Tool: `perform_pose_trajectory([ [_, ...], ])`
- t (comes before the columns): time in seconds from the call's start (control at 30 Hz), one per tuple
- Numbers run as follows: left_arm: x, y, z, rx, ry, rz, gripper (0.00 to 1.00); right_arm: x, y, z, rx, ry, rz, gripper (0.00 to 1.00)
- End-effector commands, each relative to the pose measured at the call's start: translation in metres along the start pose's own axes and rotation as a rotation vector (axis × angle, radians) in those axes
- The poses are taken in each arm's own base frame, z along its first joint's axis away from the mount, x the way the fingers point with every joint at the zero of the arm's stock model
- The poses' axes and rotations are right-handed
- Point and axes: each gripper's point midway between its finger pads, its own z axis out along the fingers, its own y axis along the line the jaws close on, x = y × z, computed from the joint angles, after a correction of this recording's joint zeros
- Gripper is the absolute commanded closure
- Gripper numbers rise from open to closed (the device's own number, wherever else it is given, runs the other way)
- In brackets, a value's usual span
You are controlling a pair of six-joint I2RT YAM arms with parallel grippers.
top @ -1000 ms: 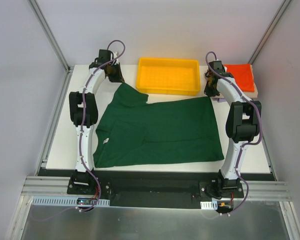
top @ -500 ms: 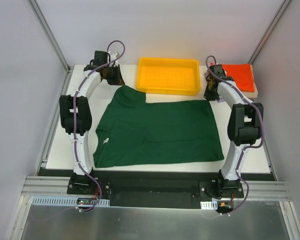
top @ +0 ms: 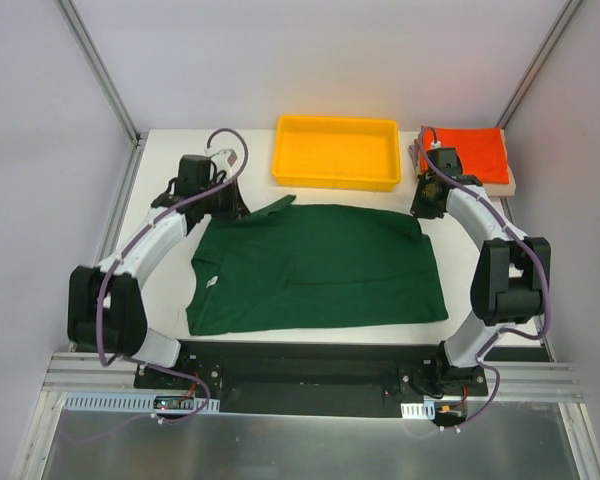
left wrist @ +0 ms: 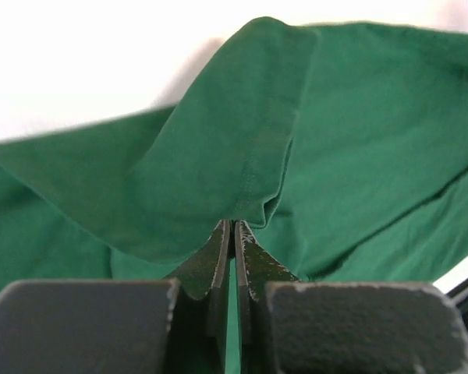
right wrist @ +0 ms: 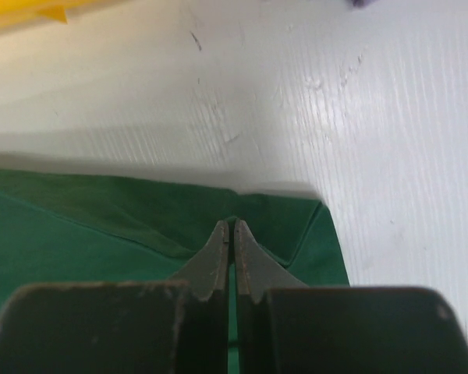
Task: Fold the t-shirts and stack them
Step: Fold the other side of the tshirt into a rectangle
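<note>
A large dark green t-shirt lies spread on the white table. My left gripper is shut on its far left part, a sleeve fold that shows in the left wrist view. My right gripper is shut on the shirt's far right corner. A folded orange-red t-shirt lies at the far right corner on top of a tan one. The lavender one is mostly hidden.
A yellow plastic tray stands at the far middle of the table, just beyond the green shirt's far edge. Bare white table lies right of the shirt. Metal frame posts rise at both far corners.
Both grippers have moved toward the near edge, pulling the green shirt's far edge back over itself. The left arm has swung out and risen. The shirt now looks shorter front to back.
</note>
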Motion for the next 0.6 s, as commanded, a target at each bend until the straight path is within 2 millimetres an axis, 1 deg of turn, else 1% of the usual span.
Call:
perform_pose_trajectory([
  [0.0, 0.018, -0.006, -0.034, -0.069, -0.109, -0.039, 1.00, 0.001, -0.003, -0.030, -0.031, -0.063, -0.026, 0.99],
  [0.03, 0.020, -0.007, -0.044, -0.083, -0.140, -0.069, 1.00, 0.006, -0.005, -0.031, -0.026, -0.057, -0.028, 0.99],
  [0.1, 0.030, -0.001, -0.062, -0.135, -0.196, -0.118, 1.00, 0.011, -0.008, -0.037, -0.026, -0.060, -0.032, 0.99],
  [0.17, 0.033, -0.003, -0.083, -0.157, -0.282, -0.172, 1.00, 0.014, -0.010, -0.042, -0.023, -0.064, -0.032, 0.99],
  [0.23, 0.041, -0.007, -0.093, -0.140, -0.314, -0.224, 1.00, 0.017, -0.013, -0.048, -0.015, -0.070, -0.031, 0.99],
  [0.3, 0.050, -0.011, -0.100, -0.125, -0.315, -0.266, 1.00, 0.018, -0.016, -0.052, -0.008, -0.070, -0.030, 0.99],
  [0.33, 0.056, -0.012, -0.104, -0.125, -0.307, -0.282, 1.00, 0.018, -0.018, -0.054, -0.004, -0.071, -0.055, 1.00],
  [0.43, 0.074, -0.008, -0.111, -0.149, -0.279, -0.315, 1.00, 0.020, -0.020, -0.058, 0.001, -0.074, -0.066, 0.99],
  [0.57, 0.084, -0.009, -0.122, -0.155, -0.283, -0.346, 1.00, 0.020, -0.025, -0.061, 0.015, -0.076, -0.072, 0.99],
])
